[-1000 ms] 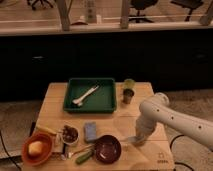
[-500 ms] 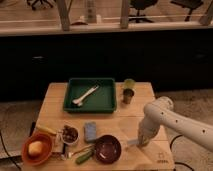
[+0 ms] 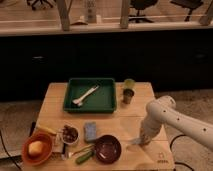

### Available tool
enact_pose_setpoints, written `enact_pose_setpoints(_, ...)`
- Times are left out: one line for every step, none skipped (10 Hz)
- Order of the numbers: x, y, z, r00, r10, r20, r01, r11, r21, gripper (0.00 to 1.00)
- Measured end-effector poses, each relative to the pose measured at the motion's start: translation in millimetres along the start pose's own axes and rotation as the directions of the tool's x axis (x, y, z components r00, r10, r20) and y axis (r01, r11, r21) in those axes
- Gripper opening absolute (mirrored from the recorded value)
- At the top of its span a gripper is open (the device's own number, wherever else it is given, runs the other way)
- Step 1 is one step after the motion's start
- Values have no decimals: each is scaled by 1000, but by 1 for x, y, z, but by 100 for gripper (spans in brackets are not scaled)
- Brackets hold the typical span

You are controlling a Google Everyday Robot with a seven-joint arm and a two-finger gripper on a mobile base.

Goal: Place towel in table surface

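Note:
A small blue-grey sponge (image 3: 91, 131) lies on the wooden table (image 3: 132, 116), in front of the green tray and left of centre. My gripper (image 3: 141, 141) hangs at the end of the white arm (image 3: 159, 116), low over the table's front right part. It is right at the towel, just right of the dark pan (image 3: 107, 148).
A green tray (image 3: 105, 103) holding a white utensil (image 3: 85, 96) sits at the back. Two small cups (image 3: 128, 93) stand to its right. An orange bowl with a yellow item (image 3: 37, 149), a small bowl of dark bits (image 3: 69, 134) and the green handle of the dark pan fill the front left.
The arm has moved a little to the right and towards the front edge, lowering the gripper closer to the table. The sponge and the things around it have not moved.

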Motion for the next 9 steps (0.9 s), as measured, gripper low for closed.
enact_pose_setpoints(0,-1,0,1000,-2,1,2,1000,0,78)
enact_pose_setpoints(1,-2,0,1000,-4,1,4,1000,-1,80)
enact_pose_setpoints(1,-2,-1,1000,-6,1,6,1000,-2,80)
enact_pose_setpoints(2,-2,-1,1000,-7,0,7,1000,-5,80)
enact_pose_setpoints(2,-3,-2,1000,-11,-1,11,1000,-8,80)
enact_pose_setpoints(3,-4,-3,1000,-15,-2,15,1000,-11,80)
enact_pose_setpoints(3,-5,-4,1000,-20,-2,20,1000,-14,80)
enact_pose_setpoints(3,-7,-5,1000,-26,-1,26,1000,-18,80)
enact_pose_setpoints(3,-7,-5,1000,-29,0,29,999,-22,80)
